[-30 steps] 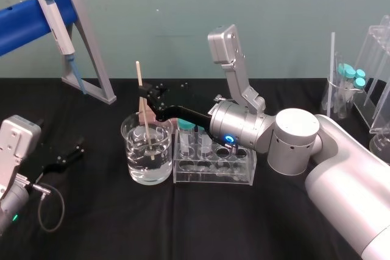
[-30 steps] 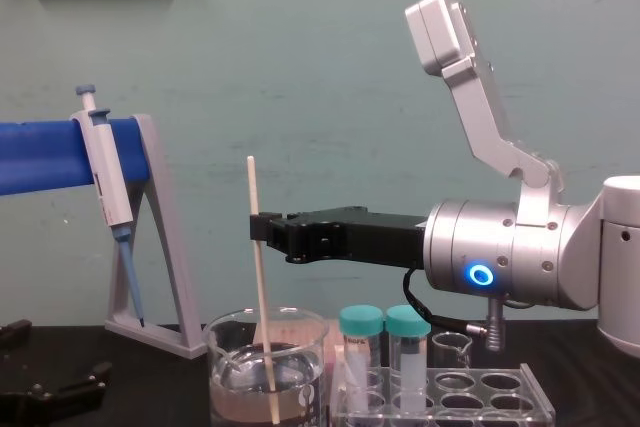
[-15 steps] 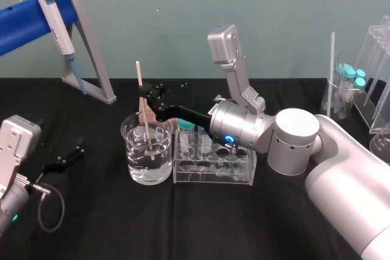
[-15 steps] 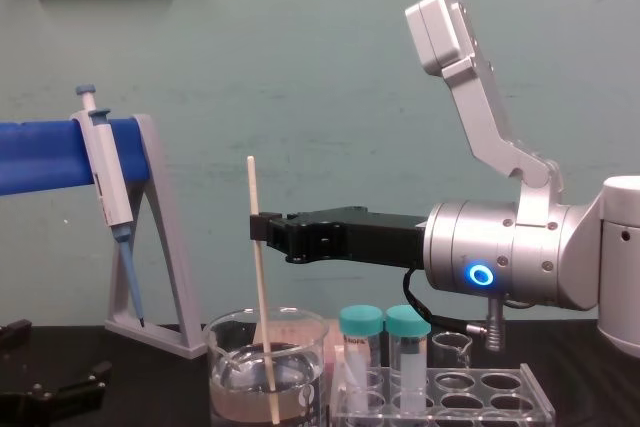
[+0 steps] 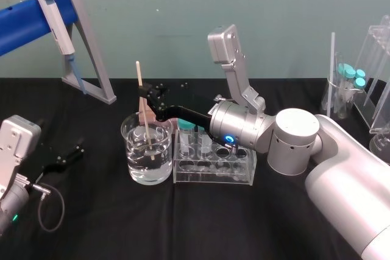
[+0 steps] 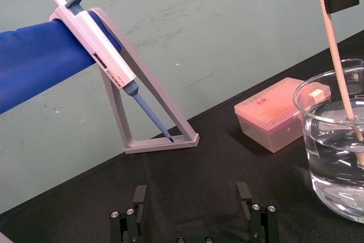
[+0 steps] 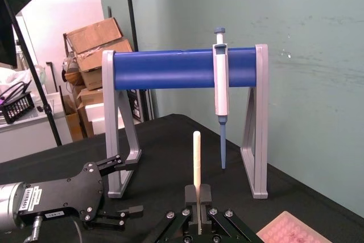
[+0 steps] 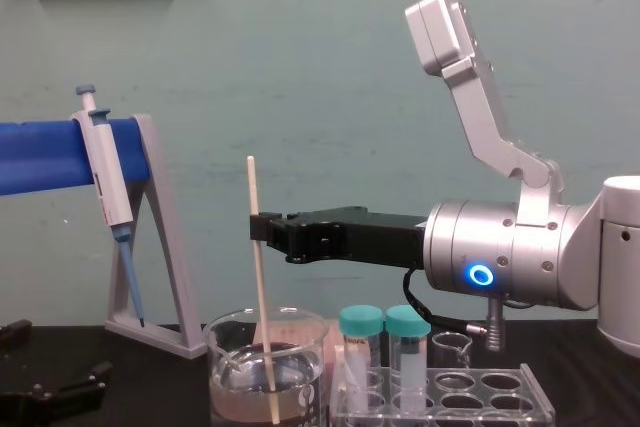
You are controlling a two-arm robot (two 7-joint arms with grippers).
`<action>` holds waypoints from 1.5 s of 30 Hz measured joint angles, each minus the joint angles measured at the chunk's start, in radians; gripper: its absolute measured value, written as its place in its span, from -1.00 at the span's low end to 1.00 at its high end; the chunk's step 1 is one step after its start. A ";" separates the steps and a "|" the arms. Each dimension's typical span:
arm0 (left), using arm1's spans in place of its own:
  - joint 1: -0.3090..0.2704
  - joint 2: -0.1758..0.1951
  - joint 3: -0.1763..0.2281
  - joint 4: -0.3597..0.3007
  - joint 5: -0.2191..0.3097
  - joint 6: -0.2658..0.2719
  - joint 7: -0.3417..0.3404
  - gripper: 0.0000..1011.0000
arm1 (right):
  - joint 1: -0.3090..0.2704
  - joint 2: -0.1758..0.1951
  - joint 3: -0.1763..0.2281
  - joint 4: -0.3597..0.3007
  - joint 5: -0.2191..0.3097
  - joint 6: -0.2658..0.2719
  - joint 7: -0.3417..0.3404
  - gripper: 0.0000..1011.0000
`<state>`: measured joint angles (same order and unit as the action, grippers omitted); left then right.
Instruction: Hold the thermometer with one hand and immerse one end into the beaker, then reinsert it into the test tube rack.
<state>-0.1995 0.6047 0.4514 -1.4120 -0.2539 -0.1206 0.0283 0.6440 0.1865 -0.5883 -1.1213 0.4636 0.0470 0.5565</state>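
Note:
The thermometer is a thin cream rod standing almost upright, its lower end under the water in the beaker. My right gripper reaches in from the right and is shut on the thermometer above the beaker rim. In the right wrist view the rod rises from between the closed fingers of that gripper. The clear test tube rack stands right beside the beaker. My left gripper is held open above the black table at the left, apart from everything; it is also the gripper in the left wrist view.
A grey-and-blue pipette hangs on a blue-barred stand at the back left. A pink box sits behind the beaker. Two teal-capped tubes stand in the rack, a tiny beaker behind. More tubes and glassware crowd the far right.

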 joint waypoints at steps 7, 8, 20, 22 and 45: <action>0.000 0.000 0.000 0.000 0.000 0.000 0.000 0.99 | 0.000 0.000 0.000 0.000 0.000 0.000 0.000 -0.94; 0.000 0.000 0.000 0.000 0.000 0.000 0.000 0.99 | 0.000 0.000 0.000 0.000 0.000 0.000 0.000 -0.94; 0.000 0.000 0.000 0.000 0.000 0.000 0.000 0.99 | 0.000 0.000 0.000 0.000 0.000 0.000 0.000 -0.94; 0.000 0.000 0.000 0.000 0.000 0.000 0.000 0.99 | 0.000 0.000 0.000 0.000 0.000 0.000 0.000 -0.94; 0.000 0.000 0.000 0.000 0.000 0.000 0.000 0.99 | 0.000 0.000 0.000 0.000 0.000 0.000 0.000 -0.94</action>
<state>-0.1995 0.6047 0.4514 -1.4120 -0.2539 -0.1205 0.0283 0.6440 0.1866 -0.5883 -1.1213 0.4636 0.0470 0.5565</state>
